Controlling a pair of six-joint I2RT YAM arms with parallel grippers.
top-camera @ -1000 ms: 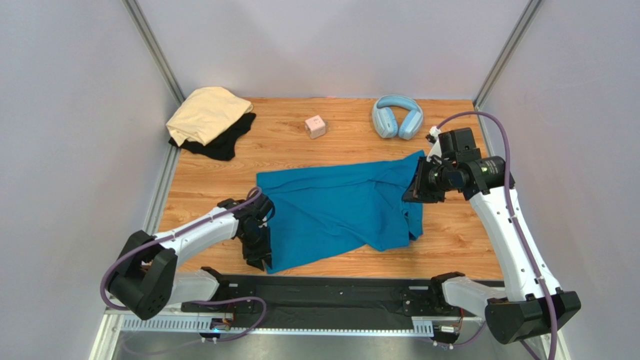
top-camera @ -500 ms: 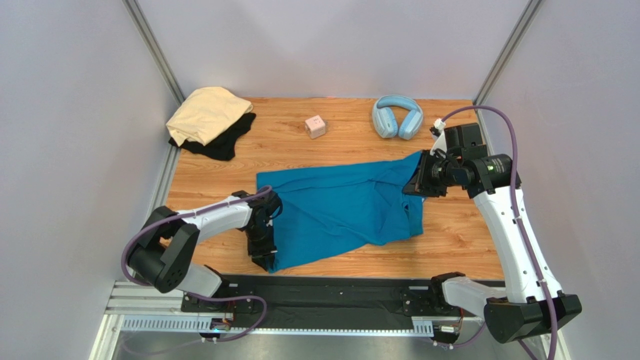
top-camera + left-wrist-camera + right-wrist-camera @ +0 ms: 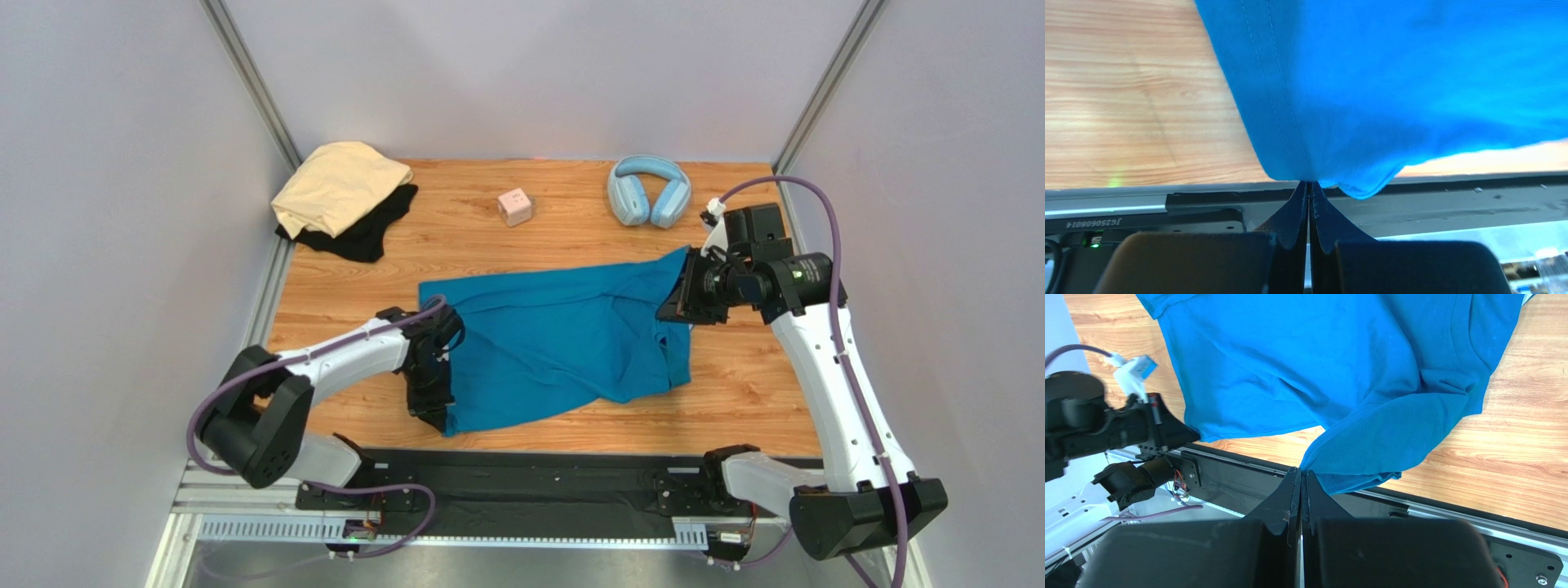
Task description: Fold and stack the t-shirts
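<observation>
A: What closes the place in?

B: Three plain pale-grey panels: a left wall (image 3: pixel 111 184), a back wall (image 3: pixel 540 74) and a right wall (image 3: pixel 957 147). A metal post (image 3: pixel 252 86) runs up the back-left corner, and a second post (image 3: pixel 828 80) runs up the back-right.

A: And the furniture?

B: One table (image 3: pixel 552 239). Its top is light-brown wood with the grain running side to side. A black strip (image 3: pixel 540 472) lies along the near edge, with a silvery metal rail (image 3: pixel 515 551) just beyond it.

A: How is the light?

B: Even and soft, with only faint shadows. A small green glow (image 3: pixel 1115 182) sits on the wood by the near edge.
</observation>
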